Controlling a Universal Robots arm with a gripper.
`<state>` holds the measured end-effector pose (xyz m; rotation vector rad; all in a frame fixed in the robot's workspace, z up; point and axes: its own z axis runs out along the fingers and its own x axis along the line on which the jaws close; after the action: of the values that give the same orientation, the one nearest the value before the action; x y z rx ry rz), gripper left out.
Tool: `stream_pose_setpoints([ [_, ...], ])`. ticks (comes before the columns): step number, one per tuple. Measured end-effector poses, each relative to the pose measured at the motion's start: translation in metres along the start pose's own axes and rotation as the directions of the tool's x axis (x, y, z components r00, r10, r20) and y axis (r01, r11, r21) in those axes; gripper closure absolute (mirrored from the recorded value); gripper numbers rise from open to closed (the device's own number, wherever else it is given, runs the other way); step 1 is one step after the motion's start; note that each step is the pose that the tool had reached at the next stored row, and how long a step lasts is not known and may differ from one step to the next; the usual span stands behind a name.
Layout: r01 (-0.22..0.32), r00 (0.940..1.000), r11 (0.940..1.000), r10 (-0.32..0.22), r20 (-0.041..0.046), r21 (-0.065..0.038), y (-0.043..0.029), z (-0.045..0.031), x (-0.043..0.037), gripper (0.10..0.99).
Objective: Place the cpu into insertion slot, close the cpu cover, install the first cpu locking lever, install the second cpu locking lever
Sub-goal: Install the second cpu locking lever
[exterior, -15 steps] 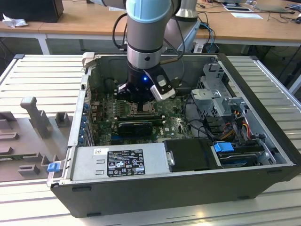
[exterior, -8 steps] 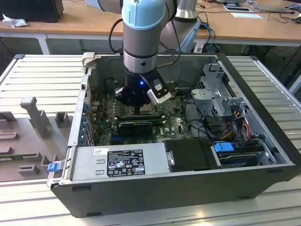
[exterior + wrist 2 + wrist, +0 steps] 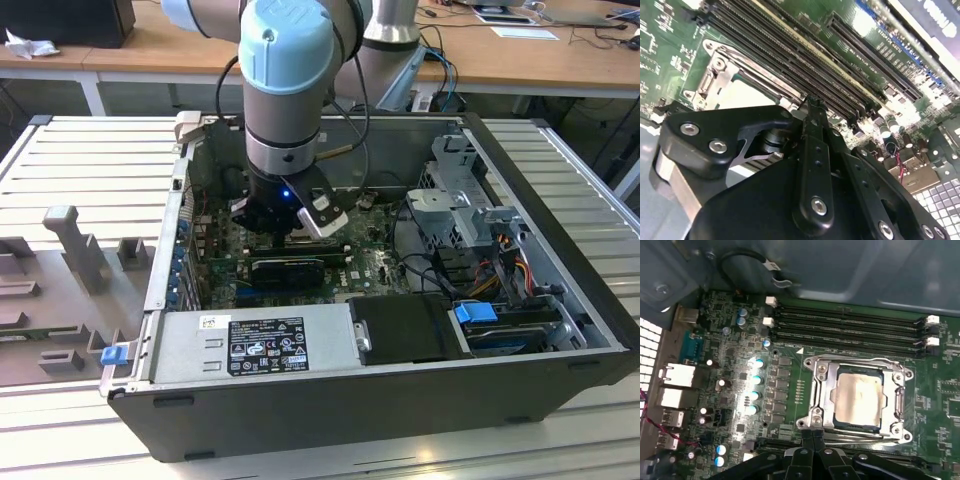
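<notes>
In the first wrist view the cpu (image 3: 858, 396), pale silver-beige, lies flat in the insertion slot (image 3: 905, 436) on the green board. The cpu cover (image 3: 825, 392), a silver frame, lies down around it. One thin wire locking lever (image 3: 855, 360) runs along the socket edge beside the memory slots, and another (image 3: 862, 437) along the opposite edge. I cannot tell whether they are latched. My gripper (image 3: 812, 432) is shut with nothing seen between the fingers, its tips at a socket corner. The second wrist view shows the gripper (image 3: 812, 102) over the socket and part of the cpu (image 3: 747, 92).
The arm reaches down into an open computer case (image 3: 560, 375) in the exterior view. Long black memory slots (image 3: 850, 325) lie beside the socket, capacitors (image 3: 757, 380) on another side. A power supply (image 3: 260, 345) and a drive cage (image 3: 470, 215) crowd the case.
</notes>
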<state>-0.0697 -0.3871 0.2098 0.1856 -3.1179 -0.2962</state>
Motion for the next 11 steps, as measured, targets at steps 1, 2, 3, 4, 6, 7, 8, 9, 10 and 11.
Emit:
stream_pose_setpoints([
  [1, 0.001, 1.0, 1.0, -0.001, 0.0008, -0.008, -0.0005, 0.001, 0.0012, 0.98],
  [2, 0.001, 1.0, 0.9999, -0.001, 0.0014, -0.013, -0.0008, 0.0015, 0.0019, 0.98],
  [3, 0.002, 1.0, 0.9997, -0.002, 0.0024, -0.023, -0.0011, 0.0024, 0.0027, 0.98],
  [4, 0.002, 1.0, 0.9995, -0.002, 0.0038, -0.033, -0.0017, 0.0042, 0.0035, 0.98],
  [6, 0.003, 1.0, 0.9992, -0.002, 0.0044, -0.04, -0.0028, 0.0077, 0.0038, 0.98],
  [7, 0.003, 1.0, 0.9991, -0.003, 0.0047, -0.043, -0.003, 0.0085, 0.0038, 0.98],
  [8, 0.003, 1.0, 0.9988, -0.003, 0.0057, -0.05, -0.0031, 0.0094, 0.0039, 0.98],
  [9, 0.004, 1.0, 0.9985, -0.003, 0.0065, -0.054, -0.0033, 0.0102, 0.0039, 0.98],
  [10, 0.004, 1.0, 0.9982, -0.004, 0.0071, -0.059, -0.0033, 0.0113, 0.004, 0.98],
  [11, 0.004, 1.0, 0.9981, -0.004, 0.0072, -0.061, -0.0035, 0.0121, 0.0041, 0.98],
])
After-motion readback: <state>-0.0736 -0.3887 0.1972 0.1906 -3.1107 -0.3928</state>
